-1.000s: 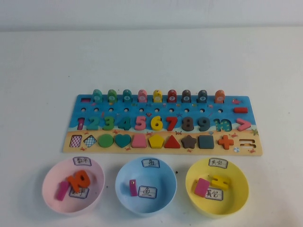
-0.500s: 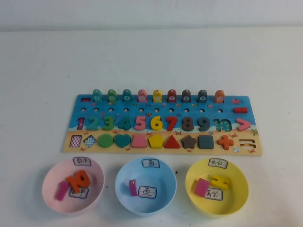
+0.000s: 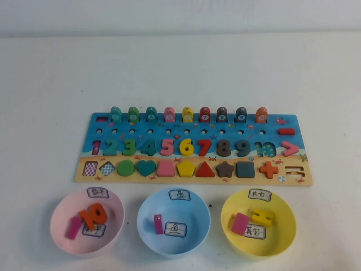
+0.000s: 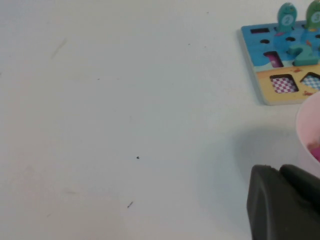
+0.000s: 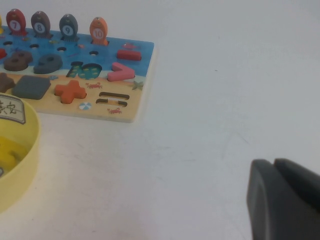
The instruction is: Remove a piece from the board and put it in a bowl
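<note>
The magenta-pink "1" piece point(image 3: 73, 227) lies in the pale pink bowl point(image 3: 62, 212) at the front left, beside an orange "10" point(image 3: 94, 214). The board point(image 3: 194, 169) lies flat behind the bowls; its "1" place point(image 3: 96, 148) at the left end shows magenta, and in the left wrist view point(image 4: 274, 59) it looks like a sunken slot. Neither arm shows in the high view. My left gripper point(image 4: 278, 171) is shut and empty over bare table beside the pink bowl's rim point(image 4: 309, 125). My right gripper point(image 5: 274, 162) is shut and empty over bare table, right of the board point(image 5: 125, 112).
A blue bowl point(image 3: 194, 206) with a magenta piece point(image 3: 158, 223) stands at front centre. A yellow bowl point(image 3: 282, 212) with a pink block point(image 3: 241, 223) and a yellow piece point(image 3: 261, 216) stands at front right. White table surrounds the board.
</note>
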